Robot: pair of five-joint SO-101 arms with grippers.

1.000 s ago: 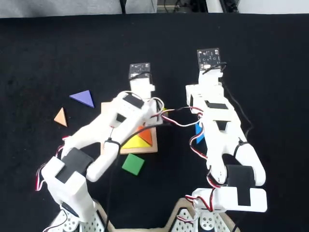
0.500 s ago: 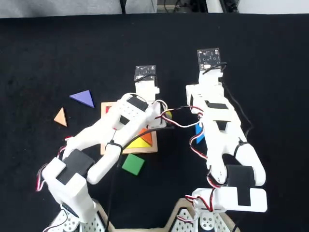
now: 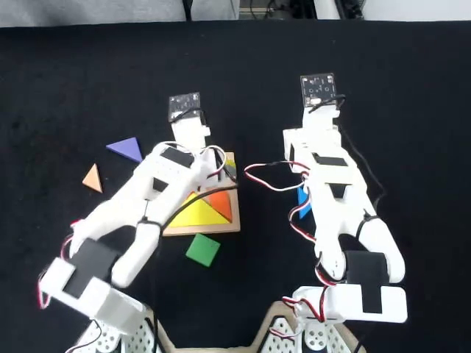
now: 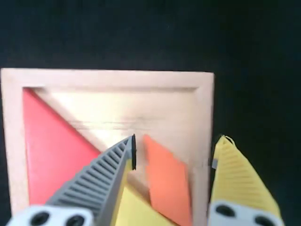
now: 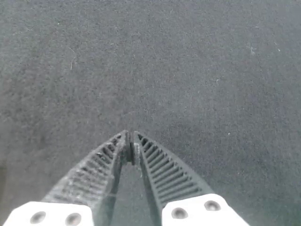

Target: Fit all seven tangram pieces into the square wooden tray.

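Three pieces lie in the square wooden tray (image 4: 108,77): a red triangle (image 4: 47,150) along one side, a yellow piece (image 4: 136,207), and an orange piece (image 4: 167,179) between the spread fingers of the left end effector (image 4: 178,141), which hangs open just above it, gripping nothing. To do this step well, I would nudge the orange piece flush against the yellow one and check that it sits flat before lifting straight up. The green square (image 3: 202,248), purple triangle (image 3: 125,149), tan triangle (image 3: 91,178) and blue piece (image 3: 302,204) wait on the worktop (image 5: 188,70); the right end effector (image 5: 130,141) is closed, empty and well apart.

Pale wood tray (image 4: 108,79), matt blk cloth (image 5: 141,56)
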